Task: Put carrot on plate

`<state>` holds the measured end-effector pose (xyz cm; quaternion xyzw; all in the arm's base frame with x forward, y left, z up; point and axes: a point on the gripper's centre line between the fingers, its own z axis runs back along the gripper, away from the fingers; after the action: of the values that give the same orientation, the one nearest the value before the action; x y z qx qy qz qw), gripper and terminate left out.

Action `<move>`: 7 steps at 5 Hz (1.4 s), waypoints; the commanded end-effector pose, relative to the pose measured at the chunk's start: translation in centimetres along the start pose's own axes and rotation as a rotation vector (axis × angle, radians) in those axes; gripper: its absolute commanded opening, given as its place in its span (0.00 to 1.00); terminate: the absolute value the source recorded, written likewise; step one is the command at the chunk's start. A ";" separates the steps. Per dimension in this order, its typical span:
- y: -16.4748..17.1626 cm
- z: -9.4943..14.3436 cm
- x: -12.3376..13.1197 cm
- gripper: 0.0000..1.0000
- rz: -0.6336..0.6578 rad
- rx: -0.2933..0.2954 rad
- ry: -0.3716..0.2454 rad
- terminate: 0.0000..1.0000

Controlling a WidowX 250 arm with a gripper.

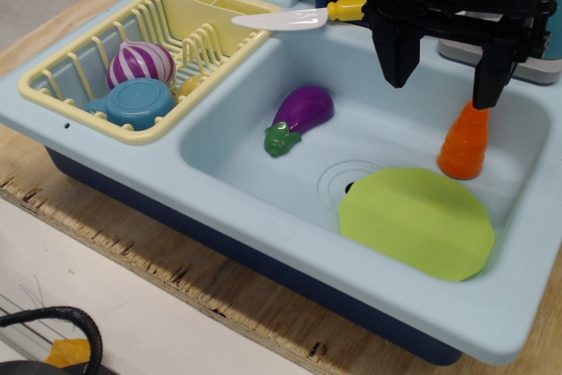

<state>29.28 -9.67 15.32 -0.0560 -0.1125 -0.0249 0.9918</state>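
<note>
Orange carrot [463, 142] upright in sink [263, 191], claw [443, 85] open above it, nothing gripped.
Carrot stands on its wide end near the sink's right wall, just beside the lime plate's [417, 221] far edge, tip right under one claw finger; the other finger hangs well to its left. Risks: claw looks off-centre, so closing may knock the carrot over or push it against the wall; ridged taper could slip out of the jaws. Eggplant [300, 118] lies apart, not in the way. Plate lies over the drain and may shift on drop.

Basin floor [255, 160] open between eggplant [300, 117] and plate [416, 221].
</note>
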 end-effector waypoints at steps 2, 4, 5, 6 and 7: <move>-0.7 -0.5 0.9 1.00 -0.027 -0.029 -0.028 0.00; -1.7 -2.2 1.5 1.00 -0.056 -0.061 -0.050 0.00; -2.0 -2.8 2.1 1.00 -0.067 -0.072 -0.045 0.00; -2.0 -3.5 2.2 1.00 -0.069 -0.074 -0.036 0.00; -1.7 -3.9 2.2 1.00 -0.063 -0.063 -0.030 0.00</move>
<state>31.94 -11.86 11.17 -0.0806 -0.1166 -0.0610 0.9880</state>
